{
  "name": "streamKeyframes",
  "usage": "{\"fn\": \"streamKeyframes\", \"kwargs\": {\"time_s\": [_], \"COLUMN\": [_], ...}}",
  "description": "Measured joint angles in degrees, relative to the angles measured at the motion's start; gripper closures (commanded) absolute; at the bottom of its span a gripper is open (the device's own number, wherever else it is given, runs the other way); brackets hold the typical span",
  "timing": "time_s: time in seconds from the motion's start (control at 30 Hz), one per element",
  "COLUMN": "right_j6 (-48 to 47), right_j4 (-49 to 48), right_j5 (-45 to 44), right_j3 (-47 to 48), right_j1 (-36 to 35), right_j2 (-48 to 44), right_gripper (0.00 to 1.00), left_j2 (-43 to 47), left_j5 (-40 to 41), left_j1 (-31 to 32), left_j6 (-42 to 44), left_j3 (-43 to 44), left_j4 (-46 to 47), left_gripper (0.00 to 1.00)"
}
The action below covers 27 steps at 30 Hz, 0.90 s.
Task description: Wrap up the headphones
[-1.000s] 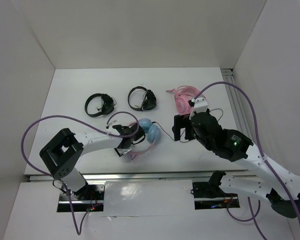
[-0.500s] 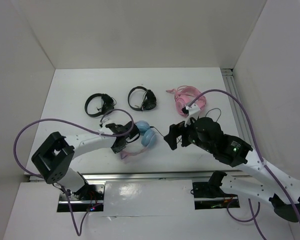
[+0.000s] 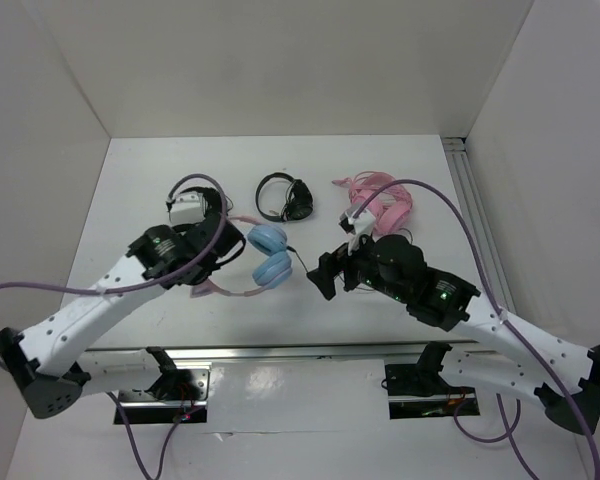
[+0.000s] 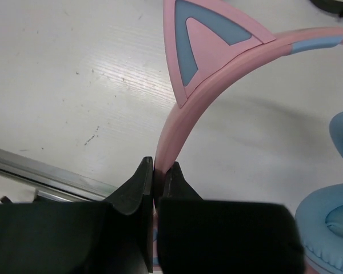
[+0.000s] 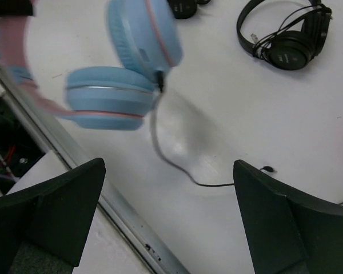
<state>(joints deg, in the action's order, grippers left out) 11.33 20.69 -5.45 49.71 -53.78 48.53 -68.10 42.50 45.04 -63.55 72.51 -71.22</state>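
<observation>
Blue ear cups mark the headphones [image 3: 270,255] in the top view. They are near the middle of the white table [image 3: 130,180], between the two arms, with the pink band reaching toward the left arm [image 3: 90,310]. Behind them lies a black pair [image 3: 285,197], and an all-pink pair [image 3: 375,200] lies to the right of that.

In the left wrist view, the left pincer [image 4: 155,173] is squeezed tight on the thin pink band. A pink cat ear [image 4: 203,43] with a blue middle sticks up from the band further along.

In the right wrist view, the right pincer [image 5: 167,171] is wide apart and holds nothing. The blue cups look blurry in front of it. A thin black cable [image 5: 160,145] runs from one cup down to the table.
</observation>
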Motion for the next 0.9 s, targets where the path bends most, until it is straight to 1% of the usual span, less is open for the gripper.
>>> {"fn": "streamKeyframes", "kwargs": {"time_s": [0.1,0.17,0.2,0.3,0.4,0.47,0.57,0.67,0.77,0.8,0.9], "right_j6": [-0.76,-1.29,-1.57,-2.36,-2.89,-3.02,-2.34,-1.40,-2.12,-2.38,-3.13], "right_j4": [-4.68,-8.63,-10.49,-16.06,-21.88,-24.92,-28.76,-32.70,-34.67,-34.97,-35.45], "right_j5": [-2.29,-2.19,-1.42,1.73,5.90,6.34,1.11,-4.33,-2.56,-1.27,2.16], "right_j3": [-3.34,-5.53,-6.29,-7.63,-9.44,-10.56,-11.93,-14.82,-16.09,-16.09,-15.87], "right_j1": [-0.48,-0.52,-0.55,-1.03,-1.97,-3.13,-5.55,-7.23,-7.48,-7.54,-7.61], "right_j2": [0.87,1.42,2.05,4.66,6.34,6.43,5.27,0.96,-3.48,-4.02,-2.23], "right_gripper": [0.00,0.00,0.02,0.03,0.05,0.05,0.06,0.05,0.05,0.07,0.08], "left_j2": [5.01,7.96,9.27,11.37,11.69,11.15,9.60,7.69,6.64,6.36,5.79], "left_j5": [-1.25,-2.47,-2.93,-3.61,-3.85,-3.80,-3.76,-3.74,-3.67,-3.69,-3.87], "left_j1": [-0.63,-1.73,-2.29,-4.00,-5.38,-6.19,-7.04,-7.85,-9.14,-9.68,-10.75], "left_j6": [6.82,10.58,12.24,15.58,17.94,18.78,19.98,20.26,20.35,20.37,21.35], "left_j3": [3.78,7.13,8.74,12.98,15.30,15.61,15.63,15.32,15.26,15.26,15.26], "left_j4": [-2.19,-2.99,-3.23,-4.20,-5.84,-6.80,-8.11,-8.31,-8.39,-8.33,-7.89], "left_gripper": [1.00,1.00,1.00,1.00,1.00,1.00,1.00,1.00,1.00,1.00,1.00]}}
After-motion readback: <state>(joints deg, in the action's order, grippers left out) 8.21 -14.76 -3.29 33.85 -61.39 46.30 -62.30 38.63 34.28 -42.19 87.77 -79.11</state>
